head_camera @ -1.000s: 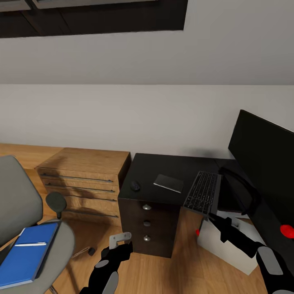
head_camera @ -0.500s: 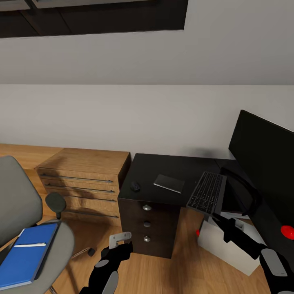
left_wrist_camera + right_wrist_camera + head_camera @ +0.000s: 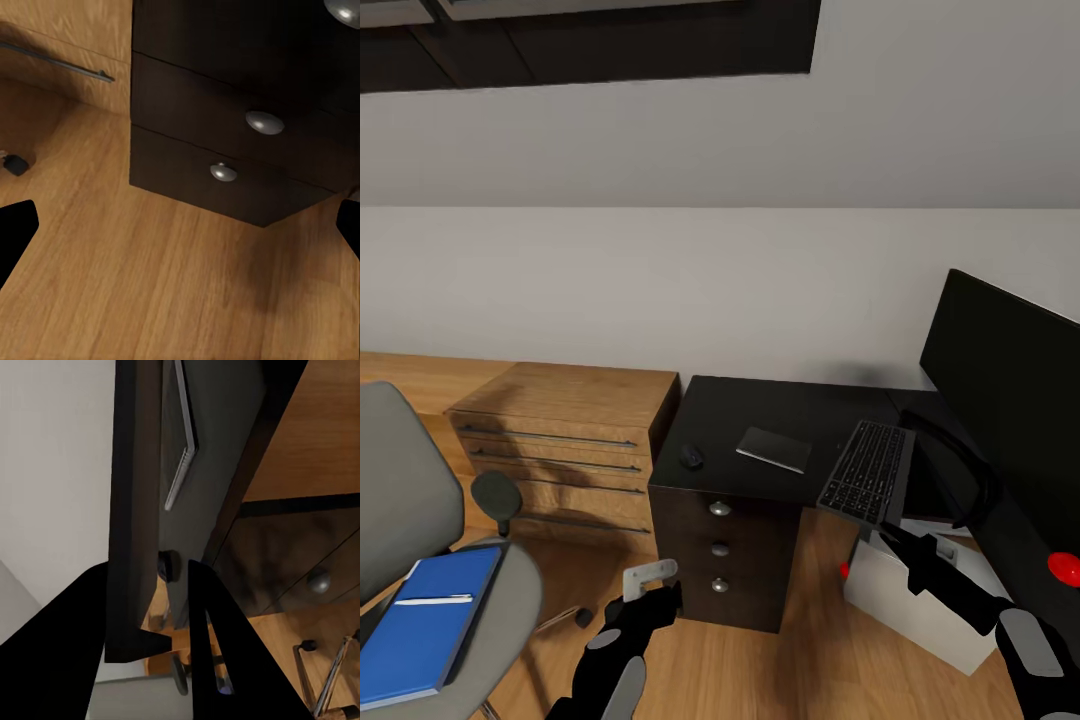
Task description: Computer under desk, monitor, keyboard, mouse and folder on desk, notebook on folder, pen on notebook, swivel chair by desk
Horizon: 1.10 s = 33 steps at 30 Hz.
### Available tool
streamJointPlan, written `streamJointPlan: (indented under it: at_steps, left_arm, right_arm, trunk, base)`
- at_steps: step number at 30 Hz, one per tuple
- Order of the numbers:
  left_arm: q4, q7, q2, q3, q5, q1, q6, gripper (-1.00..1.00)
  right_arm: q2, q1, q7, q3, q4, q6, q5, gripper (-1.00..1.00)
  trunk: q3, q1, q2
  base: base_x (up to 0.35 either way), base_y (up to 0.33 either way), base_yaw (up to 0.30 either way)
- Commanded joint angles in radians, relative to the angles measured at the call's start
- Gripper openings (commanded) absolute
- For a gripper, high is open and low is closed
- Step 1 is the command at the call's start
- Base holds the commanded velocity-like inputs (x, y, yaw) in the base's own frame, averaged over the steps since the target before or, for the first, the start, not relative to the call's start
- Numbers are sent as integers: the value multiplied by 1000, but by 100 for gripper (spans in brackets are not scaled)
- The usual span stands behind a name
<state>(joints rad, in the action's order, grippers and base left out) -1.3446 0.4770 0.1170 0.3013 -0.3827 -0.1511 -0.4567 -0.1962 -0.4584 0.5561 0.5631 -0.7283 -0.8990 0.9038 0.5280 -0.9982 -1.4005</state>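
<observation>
— Right gripper (image 3: pixel 887 533)?
— Clamped on the keyboard's (image 3: pixel 867 471) near edge; board tilted, half off the desk (image 3: pixel 760 410), left of the monitor (image 3: pixel 1010 390).
— Left gripper (image 3: pixel 650 590)?
— Fingers wide, holding nothing, low before the drawers (image 3: pixel 225 127).
— Rest?
— Mouse (image 3: pixel 691 456) and notebook (image 3: pixel 773 449) on desk. Folder (image 3: pixel 425 625) with pen (image 3: pixel 433 599) on swivel chair (image 3: pixel 420 520), far left. Computer (image 3: pixel 920 600) under desk.

One keyboard (image 3: pixel 867 472); one mouse (image 3: pixel 691 456); one notebook (image 3: pixel 773 449); three drawer knobs (image 3: pixel 719 508).
</observation>
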Motion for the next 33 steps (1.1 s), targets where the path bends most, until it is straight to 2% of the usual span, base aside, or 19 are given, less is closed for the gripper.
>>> streamJointPlan:
  at_steps: [1,18,19,33]
  left_arm:
    - [-3,9,-1,1,-11,-1,-2,100]
    - [3,9,-2,1,-12,-1,-2,100]
    - [3,8,-2,1,-12,-1,-2,100]
    - [3,8,-2,1,-12,-1,-2,100]
  right_arm:
    - [0,0,-50,3,3,10,-58,-100]
    - [1,0,-50,2,3,9,-57,-100]
    - [1,0,-50,2,2,8,-58,100]
    - [1,0,-50,1,1,8,-59,100]
  trunk:
    - [1,0,-1]
    - [1,0,-1]
    - [1,0,-1]
    - [1,0,-1]
  base:
    - [0,0,0]
    - [-39,0,0]
    - [0,0,0]
    - [0,0,0]
